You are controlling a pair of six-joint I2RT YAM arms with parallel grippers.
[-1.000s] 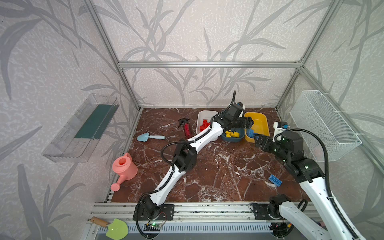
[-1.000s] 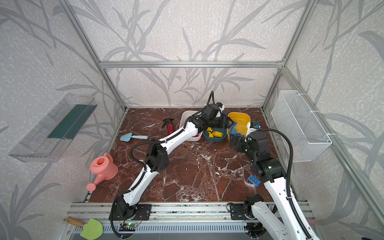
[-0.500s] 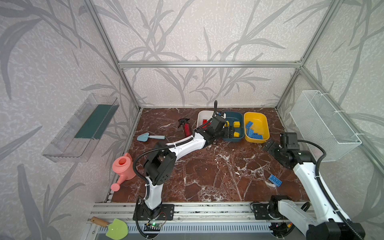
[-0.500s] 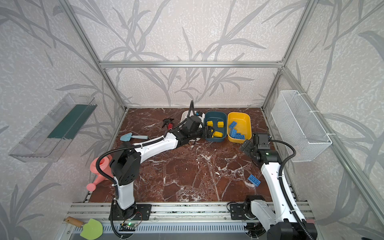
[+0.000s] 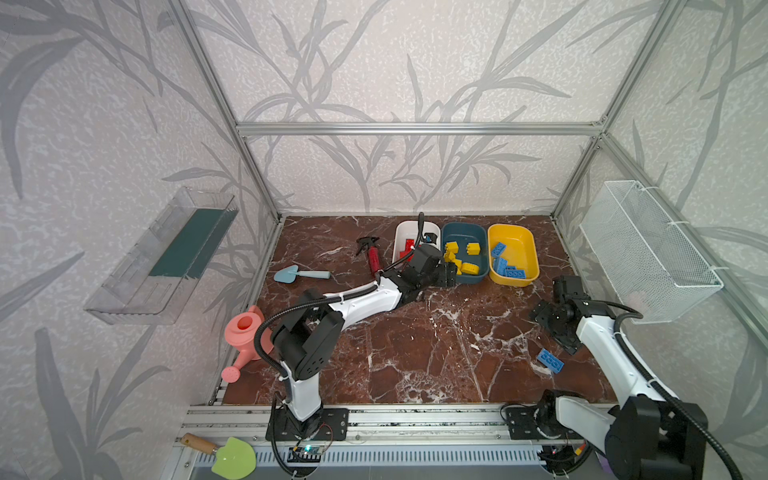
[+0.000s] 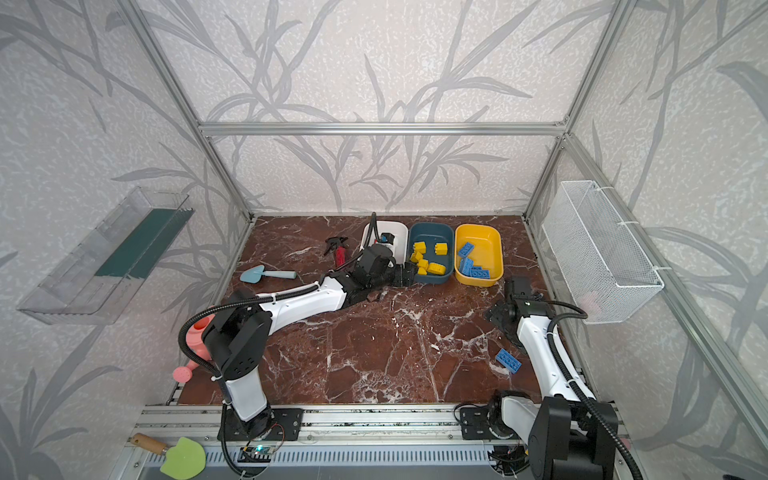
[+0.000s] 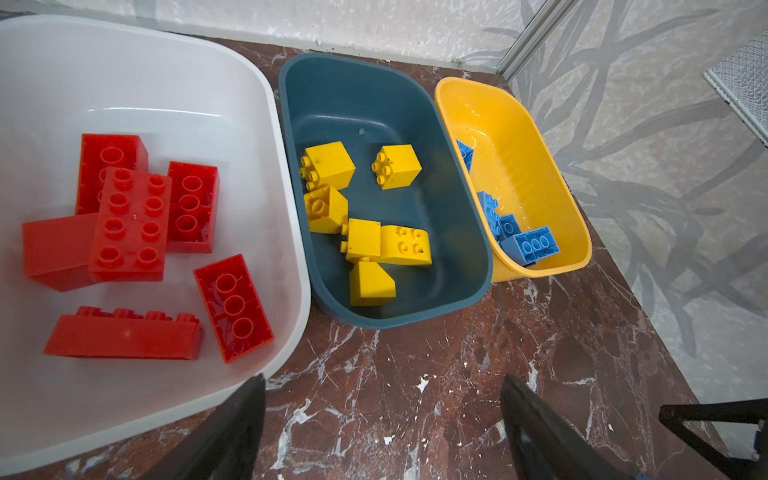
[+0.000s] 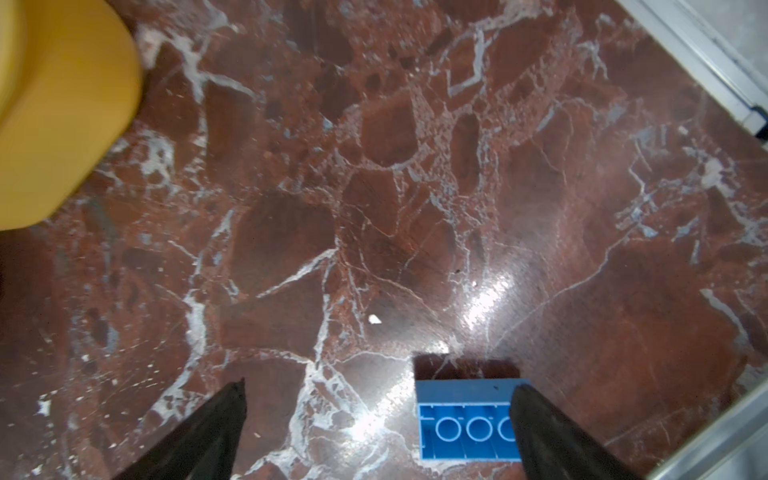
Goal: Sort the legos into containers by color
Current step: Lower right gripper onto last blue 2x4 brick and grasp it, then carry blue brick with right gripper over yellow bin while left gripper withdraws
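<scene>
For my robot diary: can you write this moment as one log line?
left hand: open, empty | right hand: open, near loose blue lego | other legos: sorted in tubs

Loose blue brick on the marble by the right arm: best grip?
Pinch the blue brick across its two long side walls, mid-length, straight down with the open right gripper. It lies flat, hollow side up; those parallel walls likely give the firmest hold.

Left gripper (image 5: 448,274) backs off the teal tub (image 5: 463,227); right gripper (image 5: 559,332) drops from the yellow tub (image 5: 515,241) toward lower right.
</scene>
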